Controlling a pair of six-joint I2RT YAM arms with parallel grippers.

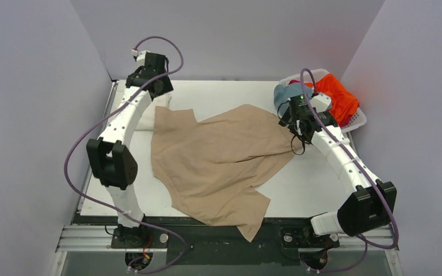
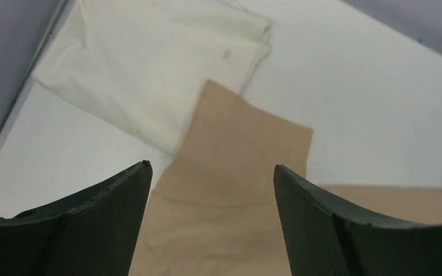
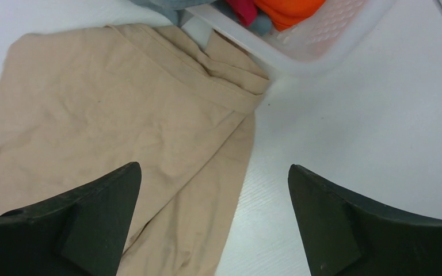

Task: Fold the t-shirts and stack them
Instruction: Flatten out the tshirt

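A tan t-shirt (image 1: 218, 161) lies spread and rumpled across the white table, one end hanging over the near edge. My left gripper (image 2: 213, 169) hovers open over its back-left corner (image 2: 236, 149), holding nothing. Beside that corner lies a folded cream-white t-shirt (image 2: 149, 63), which the left arm partly hides in the top view (image 1: 145, 119). My right gripper (image 3: 214, 167) is open and empty above the tan shirt's right edge (image 3: 121, 98). A grey-blue t-shirt (image 1: 285, 95) and a bright orange t-shirt (image 1: 338, 95) sit bunched in the basket.
The white slatted basket (image 1: 358, 121) stands at the back right corner, its rim (image 3: 322, 43) close to the tan shirt's edge, with a small red piece of cloth (image 3: 243, 8) inside. Pale lavender walls enclose the table on three sides. Bare tabletop (image 1: 311, 178) shows right of the tan shirt.
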